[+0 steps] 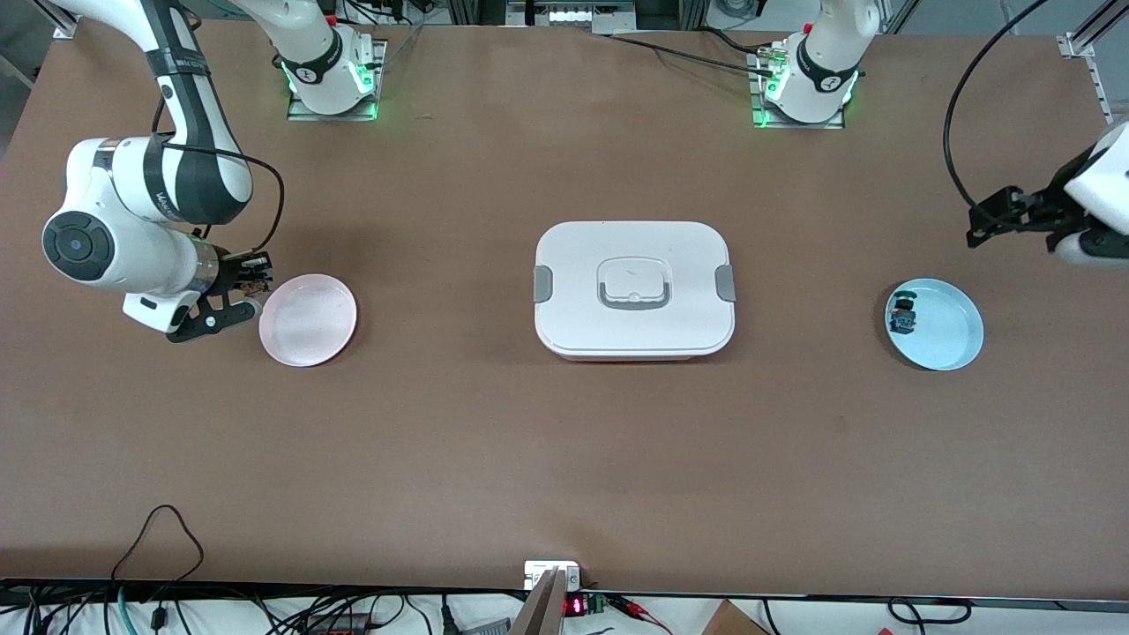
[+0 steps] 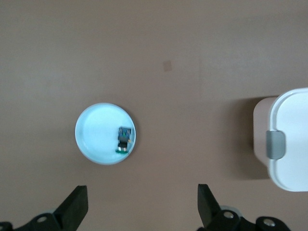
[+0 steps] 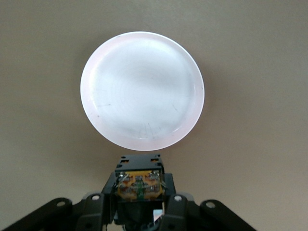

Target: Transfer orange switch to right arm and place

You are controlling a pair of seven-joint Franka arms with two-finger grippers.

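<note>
My right gripper (image 1: pixel 250 282) is shut on the orange switch (image 1: pixel 257 285), a small black block with an orange-tan part. It holds the switch just outside the rim of the empty pink plate (image 1: pixel 309 322), on the side toward the right arm's end of the table. In the right wrist view the switch (image 3: pixel 140 184) sits between the fingers of my right gripper (image 3: pixel 140 195), with the plate (image 3: pixel 142 91) ahead of it. My left gripper (image 1: pixel 977 226) is open and empty, up in the air near the blue plate (image 1: pixel 948 339). Its fingertips (image 2: pixel 77 199) stand wide apart.
The blue plate (image 2: pixel 96 134) holds a black switch with green-blue parts (image 1: pixel 902 315), which also shows in the left wrist view (image 2: pixel 125 139). A white lidded box (image 1: pixel 633 291) with grey clasps stands at the table's middle; its edge shows in the left wrist view (image 2: pixel 288 139).
</note>
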